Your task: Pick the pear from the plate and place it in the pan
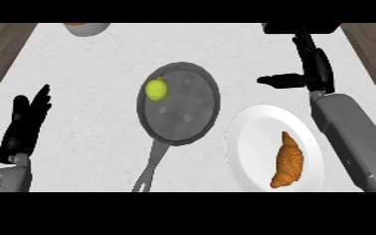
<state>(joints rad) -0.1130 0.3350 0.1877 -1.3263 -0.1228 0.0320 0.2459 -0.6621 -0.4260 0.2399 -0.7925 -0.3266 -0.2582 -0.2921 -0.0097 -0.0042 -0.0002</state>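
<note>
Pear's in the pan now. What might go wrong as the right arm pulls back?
The pear sits near the pan rim's upper left, so any bump to the pan might roll it out. The right hand is raised beyond the plate; retracting low, its forearm could clip the plate or the croissant.

A white marbled counter (88,79) carries a grey pan (183,114) in the middle, a white plate (253,129) just right of it, and a bowl (86,28) at the far-left edge.
</note>
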